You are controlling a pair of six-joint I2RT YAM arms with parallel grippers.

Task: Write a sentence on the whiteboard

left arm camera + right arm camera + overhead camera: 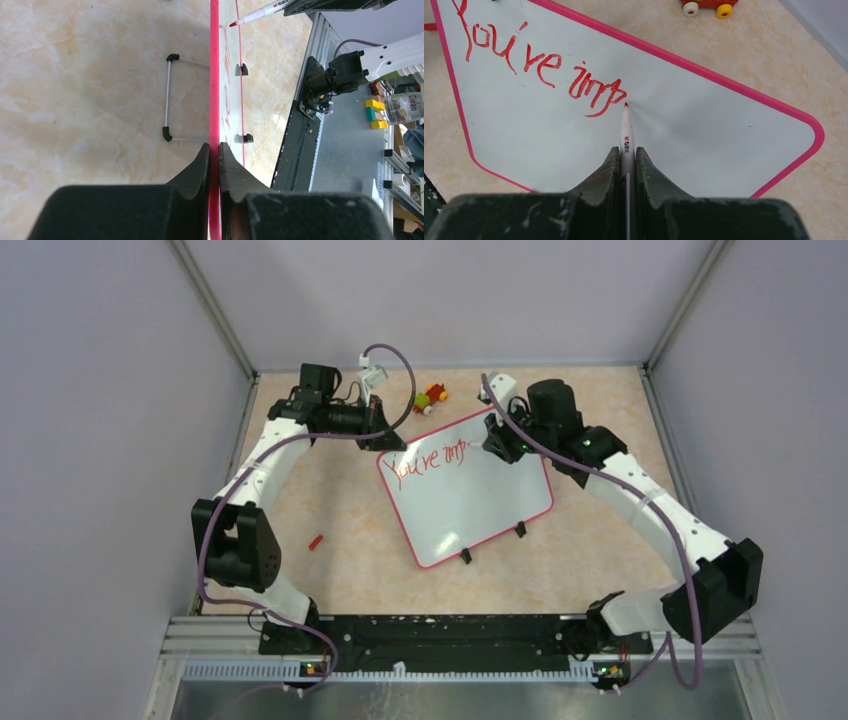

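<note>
The whiteboard (470, 502) lies tilted at the table's middle, pink-rimmed, with two black clips on its near edge. Red lettering (428, 460) on it reads "You're imp"; it also shows in the right wrist view (544, 62). My left gripper (378, 436) is shut on the whiteboard's rim (214, 100) at its far left corner. My right gripper (497, 443) is shut on a white marker (626, 135), whose red tip sits at the board just right of the "p". The marker tip also shows in the left wrist view (250, 18).
A red marker cap (316, 541) lies on the table left of the board. A small toy with red, yellow and green parts (431, 397) sits behind the board, also in the right wrist view (706, 6). A wire stand (168, 97) shows beside the rim.
</note>
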